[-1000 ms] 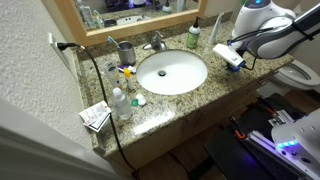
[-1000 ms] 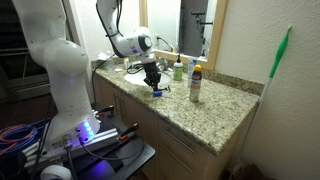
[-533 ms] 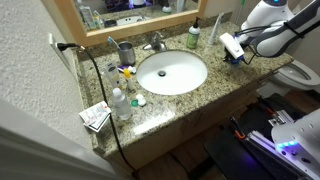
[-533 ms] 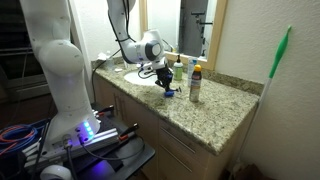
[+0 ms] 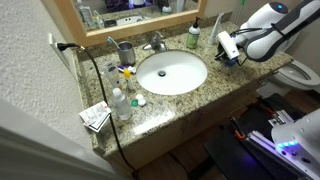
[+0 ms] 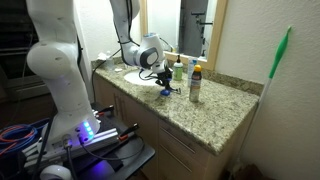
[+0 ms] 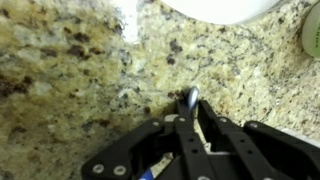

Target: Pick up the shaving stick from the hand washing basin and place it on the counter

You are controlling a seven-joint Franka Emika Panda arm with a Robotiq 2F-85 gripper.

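The shaving stick [image 7: 190, 98] has a blue-grey tip that shows between my jaws in the wrist view, touching the granite counter [image 7: 70, 60]. My gripper [image 7: 188, 125] is opening around it. In both exterior views my gripper [image 5: 232, 56] [image 6: 165, 84] is low over the counter, beside the white oval hand washing basin [image 5: 172, 72] and outside it. A bit of blue from the stick [image 6: 168, 92] shows under the fingers. The basin's rim [image 7: 230, 8] shows at the top of the wrist view.
A green soap bottle [image 5: 193, 37] and the faucet [image 5: 155, 43] stand behind the basin. Bottles and small items [image 5: 120, 100] crowd the counter on the basin's far side, with a black cable. Two bottles [image 6: 195, 85] stand close to my gripper. A toilet [image 5: 300, 72] is beyond the counter end.
My gripper has moved along the counter away from the basin with the shaving stick in it.
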